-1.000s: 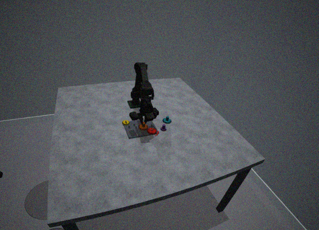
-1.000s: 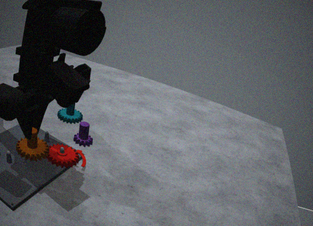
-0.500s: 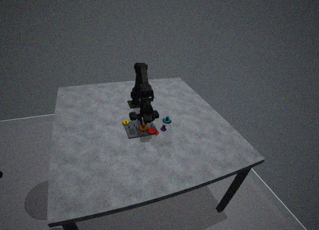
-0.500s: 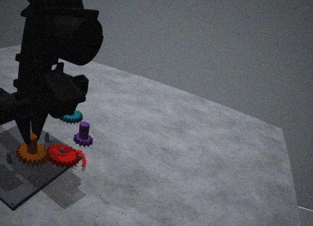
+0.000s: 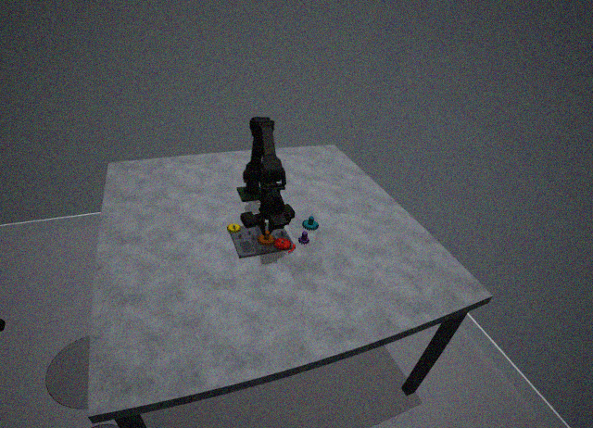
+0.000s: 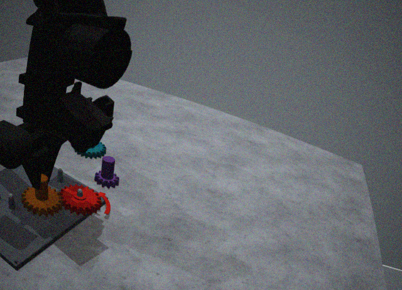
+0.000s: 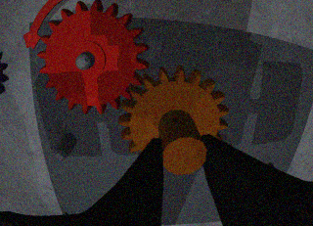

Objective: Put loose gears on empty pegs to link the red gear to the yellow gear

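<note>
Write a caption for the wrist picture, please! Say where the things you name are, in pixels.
The claw (image 7: 180, 144) grips the orange gear (image 7: 178, 101) beside the red gear (image 7: 93, 57).

Tabletop (image 5: 201, 308) (image 6: 259, 189): mottled pale grey, dark front edge (image 5: 306, 366), carried on dark legs, one of them (image 5: 433, 354) in full view at the near right corner. Floor (image 5: 29, 280) dull grey, thin white lines running across it at both sides; a darker round patch (image 5: 69, 375) lies by the left edge. Backdrop (image 5: 431, 69) (image 6: 276, 47) plain grey-green, grainy; light dim, soft shadows.
</note>
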Tool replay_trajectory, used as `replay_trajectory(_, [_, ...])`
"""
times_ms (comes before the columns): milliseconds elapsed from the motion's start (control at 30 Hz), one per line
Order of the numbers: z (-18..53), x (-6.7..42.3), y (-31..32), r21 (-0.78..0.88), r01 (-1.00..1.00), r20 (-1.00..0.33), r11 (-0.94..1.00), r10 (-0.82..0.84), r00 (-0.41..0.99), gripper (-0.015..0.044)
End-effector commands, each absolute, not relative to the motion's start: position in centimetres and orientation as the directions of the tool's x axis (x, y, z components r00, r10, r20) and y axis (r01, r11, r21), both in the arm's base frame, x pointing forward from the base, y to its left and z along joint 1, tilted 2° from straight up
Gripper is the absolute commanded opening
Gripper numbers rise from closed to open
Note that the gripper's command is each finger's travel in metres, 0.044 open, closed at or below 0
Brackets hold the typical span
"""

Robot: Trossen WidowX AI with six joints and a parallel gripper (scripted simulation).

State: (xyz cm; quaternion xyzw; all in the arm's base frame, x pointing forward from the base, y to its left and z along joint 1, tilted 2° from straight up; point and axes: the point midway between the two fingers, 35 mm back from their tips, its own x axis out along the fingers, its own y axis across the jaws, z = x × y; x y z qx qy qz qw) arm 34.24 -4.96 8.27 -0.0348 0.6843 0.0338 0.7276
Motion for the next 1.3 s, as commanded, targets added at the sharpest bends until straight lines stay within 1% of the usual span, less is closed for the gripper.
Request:
replay_trajectory(0, [8.2,34.2,-5.0,-0.009,-0.155,-0.998,0.988,0.0,0.062,0.0])
replay_trajectory(167, [8.1,34.3,-5.1,-0.012,-0.191,-0.998,0.981,0.0,0.062,0.0])
replay_trajectory(333, [8.2,34.3,-5.0,-0.009,-0.141,-0.998,0.99,0.0,0.062,0.0131])
replay_trajectory(367, [8.3,34.3,-5.0,-0.007,-0.121,-0.998,0.993,0.0,0.062,0.014])
replay_trajectory(433, [8.4,34.3,-5.0,-0.005,-0.083,-0.998,0.997,0.0,0.062,0.014])
replay_trajectory(833, [13.0,34.0,-5.0,-0.002,-0.037,-0.998,0.999,0.0,0.062,0.014])
replay_trajectory(900, [12.1,34.4,-4.0,-0.003,-0.093,-0.998,0.996,0.002,0.057,0.0193])
replay_trajectory(1000, [11.9,35.5,0.3,-0.01,-0.288,-0.999,0.958,0.005,0.052,0.0271])
replay_trajectory(1200, [12.4,36.8,8.4,-0.031,-0.646,-0.998,0.763,0.013,0.063,0.0429])
replay_trajectory(1267, [12.5,36.9,9.3,-0.033,-0.678,-0.998,0.734,0.014,0.064,0.044])
